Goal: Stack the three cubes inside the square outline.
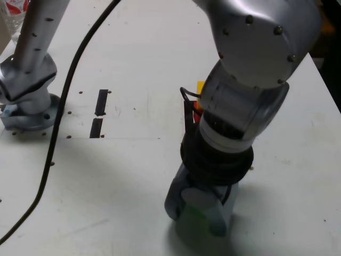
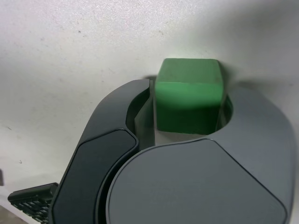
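While the arm hides most of the yellow cube (behind), the hand pinches the green cube.

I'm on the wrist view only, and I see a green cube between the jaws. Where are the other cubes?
Observer: In the exterior view, slivers of a yellow cube and a red cube peek out behind the arm, farther from the camera than the gripper.
Operator: Is the square outline visible?
Observer: Not that I can tell, because the arm covers that area. I only see two short black strips toward the exterior view's left.
Operator: Is anything lying near the gripper?
Observer: No. A black cable crosses the table, but it is far off on the exterior view's left.
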`<move>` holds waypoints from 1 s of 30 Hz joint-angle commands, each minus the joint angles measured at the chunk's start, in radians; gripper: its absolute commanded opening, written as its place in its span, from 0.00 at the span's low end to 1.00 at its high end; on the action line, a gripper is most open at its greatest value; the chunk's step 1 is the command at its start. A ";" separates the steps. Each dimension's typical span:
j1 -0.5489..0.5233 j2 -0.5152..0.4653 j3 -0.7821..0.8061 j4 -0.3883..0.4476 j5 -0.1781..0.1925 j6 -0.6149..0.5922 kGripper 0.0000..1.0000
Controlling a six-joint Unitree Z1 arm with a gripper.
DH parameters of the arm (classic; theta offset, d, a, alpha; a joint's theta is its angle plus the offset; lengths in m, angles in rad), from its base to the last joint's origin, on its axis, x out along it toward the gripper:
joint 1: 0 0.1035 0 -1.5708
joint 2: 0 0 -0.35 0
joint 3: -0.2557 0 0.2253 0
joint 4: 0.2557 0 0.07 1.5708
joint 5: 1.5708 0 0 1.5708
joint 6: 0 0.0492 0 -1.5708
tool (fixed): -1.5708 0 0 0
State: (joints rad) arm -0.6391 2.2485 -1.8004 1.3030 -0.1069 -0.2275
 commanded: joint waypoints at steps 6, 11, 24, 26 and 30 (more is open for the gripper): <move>-0.001 -0.002 0.002 -0.009 -0.007 -0.005 0.31; -0.010 -0.023 -0.001 0.004 0.001 -0.018 0.31; -0.013 -0.240 0.025 0.147 0.073 -0.087 0.31; -0.003 -0.267 0.034 0.158 0.078 -0.087 0.31; 0.044 -0.317 0.050 0.182 0.083 -0.062 0.31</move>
State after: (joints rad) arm -0.6045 1.9490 -1.7532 1.4813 -0.0254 -0.2943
